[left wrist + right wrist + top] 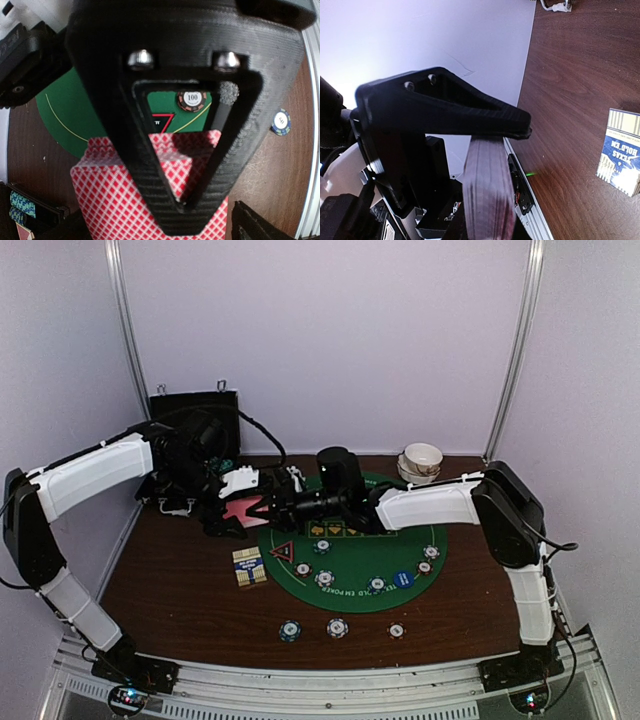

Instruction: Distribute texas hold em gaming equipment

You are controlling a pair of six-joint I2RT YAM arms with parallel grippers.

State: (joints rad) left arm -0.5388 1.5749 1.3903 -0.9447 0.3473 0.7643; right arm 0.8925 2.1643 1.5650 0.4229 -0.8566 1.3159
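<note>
The top view was evenly lit, soft and a little dim, with only faint shadows under the arms [95, 475] on the table [170, 585]. In the left wrist view the playing cards [110, 200] were crisp, while the black finger [100, 75] near the lens lay dark and soft. The right wrist view's wall [420, 35] at upper left glared white, and the playing cards' edges there looked perhaps defocused.
</note>
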